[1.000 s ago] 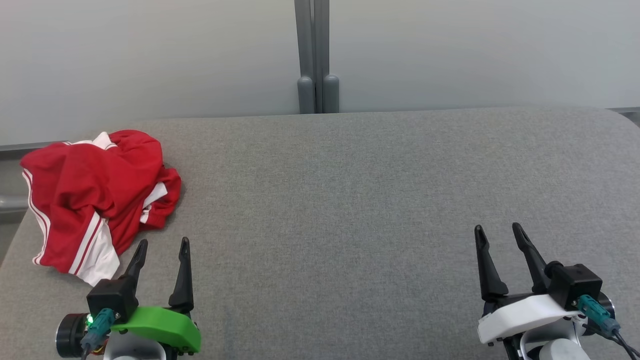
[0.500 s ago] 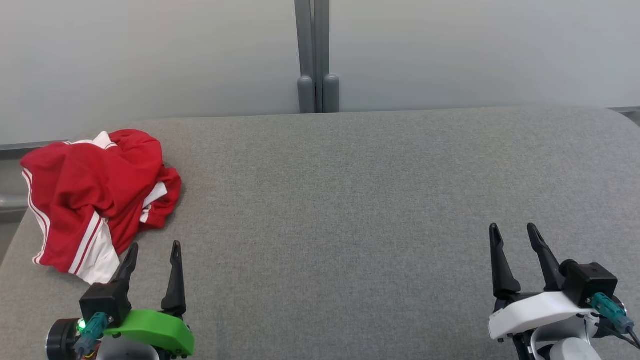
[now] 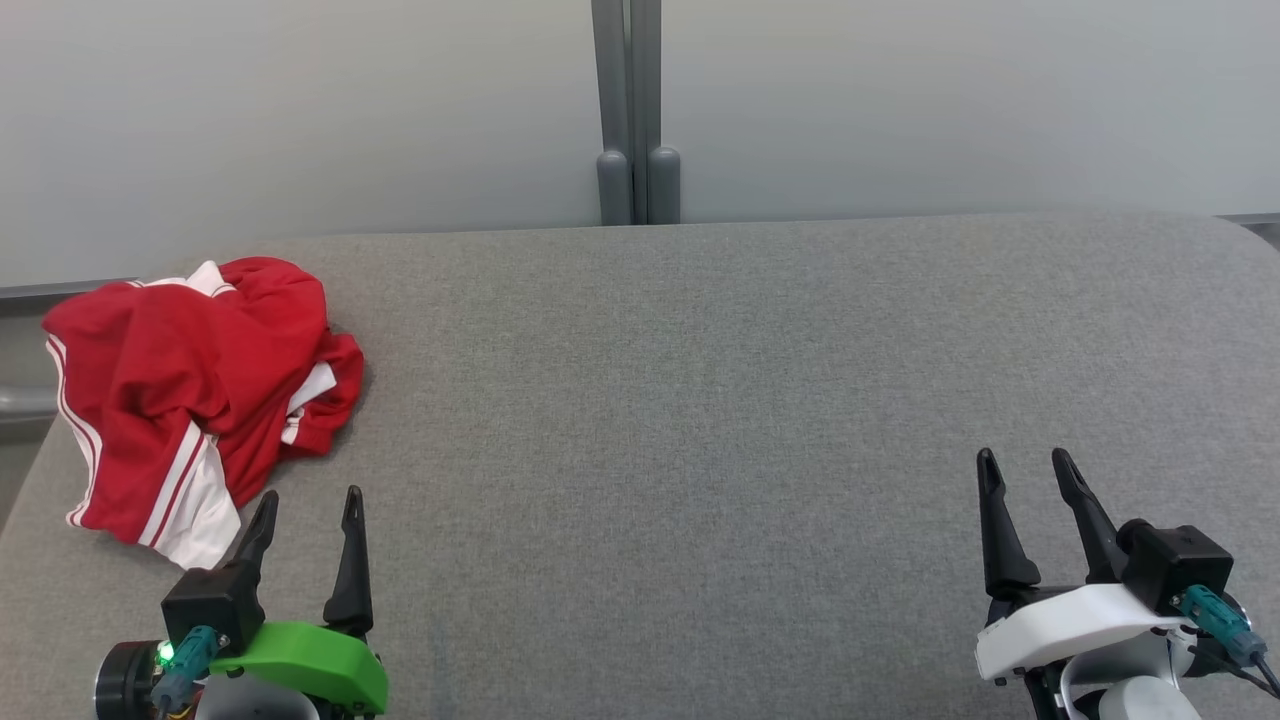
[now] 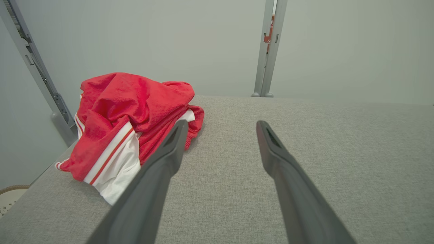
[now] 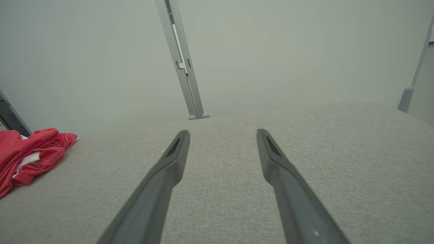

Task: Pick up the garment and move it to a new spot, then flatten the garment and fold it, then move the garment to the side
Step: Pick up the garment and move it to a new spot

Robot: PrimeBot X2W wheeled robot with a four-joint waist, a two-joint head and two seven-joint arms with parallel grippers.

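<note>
Left gripper [image 3: 310, 495], near left: jaws spread, empty, just beside the garment's white hem. Right gripper [image 3: 1024, 456], near right: jaws spread, empty. Garment [image 3: 190, 390] lies crumpled at the pad's [image 3: 700, 400] left edge; post [image 3: 635, 100] behind.

Bright, even, soft light; sharp pictures, wrist views wide-angle bent.

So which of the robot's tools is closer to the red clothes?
Left. The left tool is open right beside the crumpled red garment, near its white edge. The right tool, also open, is far off on the other side of the grey surface.
</note>
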